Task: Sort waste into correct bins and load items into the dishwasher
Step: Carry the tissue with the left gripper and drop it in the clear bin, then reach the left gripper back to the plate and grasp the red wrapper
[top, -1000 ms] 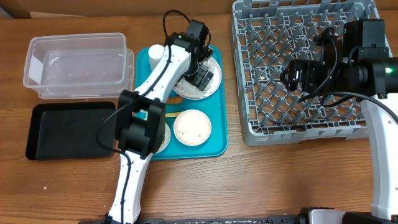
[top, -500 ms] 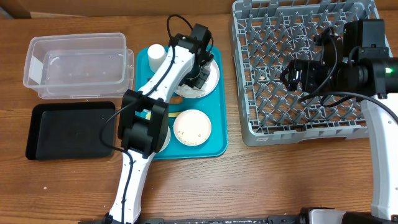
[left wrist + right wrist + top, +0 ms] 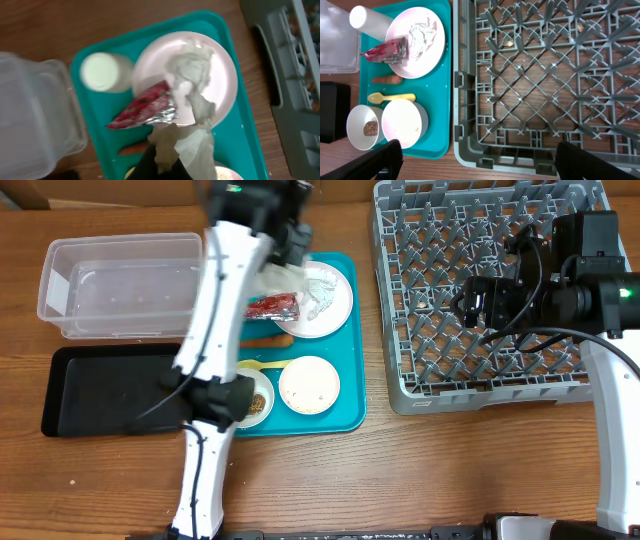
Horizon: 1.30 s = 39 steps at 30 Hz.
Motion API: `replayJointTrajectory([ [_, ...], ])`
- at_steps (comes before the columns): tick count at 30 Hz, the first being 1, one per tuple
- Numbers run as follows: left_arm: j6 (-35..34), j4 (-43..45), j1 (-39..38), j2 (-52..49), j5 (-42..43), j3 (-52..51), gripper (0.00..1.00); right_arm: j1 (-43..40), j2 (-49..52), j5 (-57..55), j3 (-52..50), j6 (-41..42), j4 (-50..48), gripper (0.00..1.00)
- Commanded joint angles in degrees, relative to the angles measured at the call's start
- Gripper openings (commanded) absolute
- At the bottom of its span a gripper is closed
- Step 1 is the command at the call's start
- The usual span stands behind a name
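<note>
My left gripper (image 3: 170,162) is shut on a strip of crumpled white paper (image 3: 192,75), which hangs from the jaws, clear of the round pale plate (image 3: 222,75). A red-and-white wrapper (image 3: 272,305) lies on the plate's left edge, with the carrot piece (image 3: 270,340) just below it. On the teal tray the yellow spoon (image 3: 262,364) lies above a white bowl (image 3: 308,385) and a smaller bowl (image 3: 255,402) that holds brown bits. The white cup (image 3: 102,72) stands at the tray's far left corner. My right gripper (image 3: 482,160) hangs open over the grey dish rack (image 3: 480,290).
The clear tub (image 3: 125,285) and the flat black tray (image 3: 110,385) lie left of the teal tray (image 3: 345,415). My raised left arm crosses above both bins in the overhead view. The rack fills the right side of the table.
My left gripper has shut on the paper and risen high above the plate, swinging up and left. The wrapper, carrot and small bowl are now uncovered. The right arm has stayed still.
</note>
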<state>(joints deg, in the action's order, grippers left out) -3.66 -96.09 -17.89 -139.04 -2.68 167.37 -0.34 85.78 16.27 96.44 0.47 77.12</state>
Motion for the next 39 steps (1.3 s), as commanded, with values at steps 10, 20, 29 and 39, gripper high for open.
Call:
replayJointTrajectory([
  [10,-12.9,0.6,29.9,0.8,-1.7,-2.4,0.16,0.3,-0.5,0.4,1.4,0.6,-0.3,1.0],
  [20,-10.3,10.0,32.3,0.7,5.7,-7.3,1.0,0.3,-0.5,0.3,1.4,0.6,0.0,1.0],
  [29,3.0,4.6,22.1,1.2,18.2,0.0,1.0,0.3,-0.5,0.3,1.4,0.6,0.3,1.0],
  [39,10.3,6.7,5.8,-0.7,3.7,-10.0,1.0,0.3,-0.5,0.3,1.4,0.6,0.5,1.0],
])
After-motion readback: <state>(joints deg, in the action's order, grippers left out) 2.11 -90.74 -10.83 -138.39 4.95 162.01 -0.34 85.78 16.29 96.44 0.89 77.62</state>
